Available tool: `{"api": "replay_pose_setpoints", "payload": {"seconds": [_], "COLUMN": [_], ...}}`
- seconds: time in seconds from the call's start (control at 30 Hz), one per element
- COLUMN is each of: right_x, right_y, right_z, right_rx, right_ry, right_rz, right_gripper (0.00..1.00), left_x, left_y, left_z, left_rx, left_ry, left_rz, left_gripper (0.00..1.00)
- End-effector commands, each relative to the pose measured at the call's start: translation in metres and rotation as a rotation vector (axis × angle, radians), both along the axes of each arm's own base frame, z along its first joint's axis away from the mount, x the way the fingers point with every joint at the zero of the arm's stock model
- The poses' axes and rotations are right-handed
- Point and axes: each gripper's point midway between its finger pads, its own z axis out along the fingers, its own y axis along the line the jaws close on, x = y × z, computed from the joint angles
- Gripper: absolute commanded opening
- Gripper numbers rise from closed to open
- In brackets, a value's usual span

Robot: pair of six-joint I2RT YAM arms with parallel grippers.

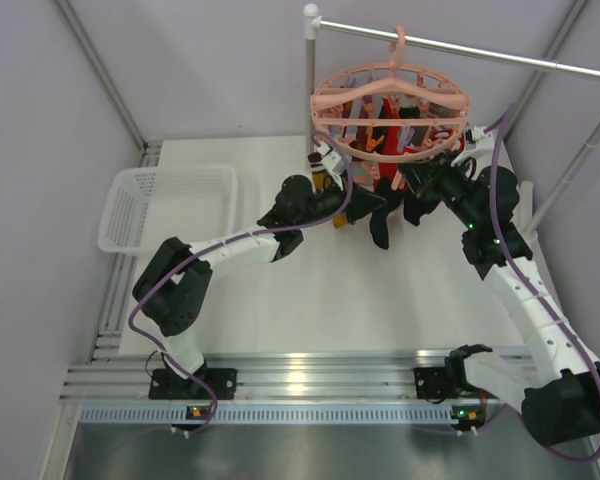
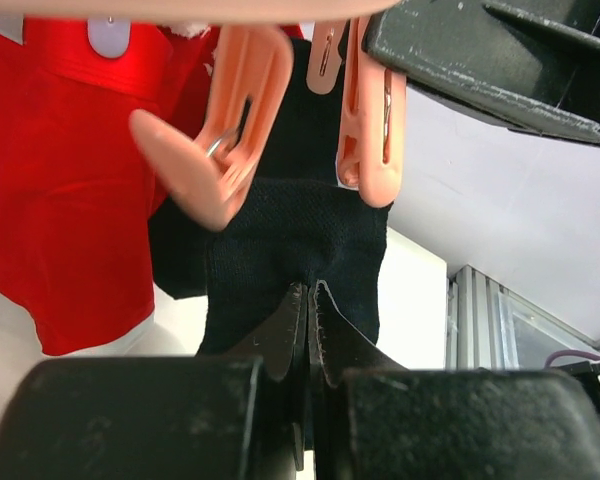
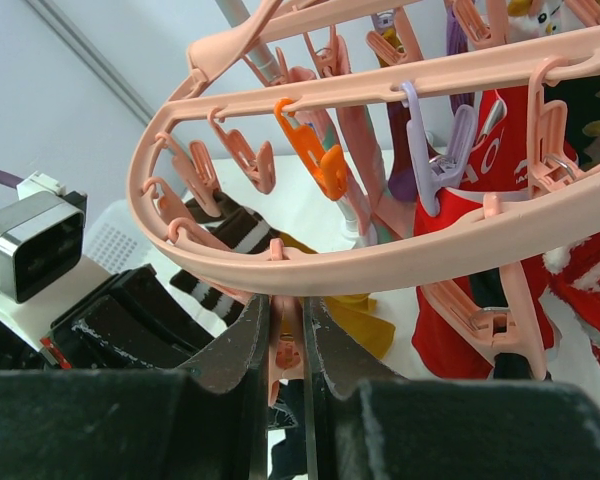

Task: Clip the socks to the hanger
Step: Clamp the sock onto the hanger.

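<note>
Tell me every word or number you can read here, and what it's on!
None can be read for sure.
Red sock: white printed marks, too cut off and blurred to read.
Silver camera box: tiny marks, too small to read.
Hanger: no writing seen.

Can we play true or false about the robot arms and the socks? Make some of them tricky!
1. The left gripper is pinching a black sock. True.
2. The hanger is lying flat on the table. False: it hangs by its hook from the metal rail.
3. The right gripper is squeezing a pink clip. True.
4. Every clip on the hanger is pink. False: there is also an orange clip and a purple clip.
</note>
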Motion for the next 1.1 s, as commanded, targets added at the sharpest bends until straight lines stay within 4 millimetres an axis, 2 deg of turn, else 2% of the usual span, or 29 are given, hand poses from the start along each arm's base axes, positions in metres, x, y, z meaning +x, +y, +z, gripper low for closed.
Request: {"api": "replay_pose_setpoints", "payload": {"seconds": [0.0, 0.3, 1.07], "right_x": [0.003, 0.006, 0.005], "right_y": [-0.004, -0.007, -0.001], "right_z": [0.01, 0.008, 0.009], "right_rx": [0.02, 0.042, 0.059], "right_ry": [-0.04, -0.029, -0.015], "right_rz": [-0.008, -0.015, 0.03], "right_gripper": [0.0, 0.0, 0.0], "left_x": [-0.012, -0.014, -0.002], "left_y": [0.01, 0.012, -0.002], "left_z": [0.045, 0.051, 0.064], "left_rx": [-0.097, -0.119, -0.148], "left_ry": [-0.089, -0.083, -0.111], "left_rz": [-0.022, -0.033, -0.044], "left_gripper": [0.0, 0.0, 0.0]}}
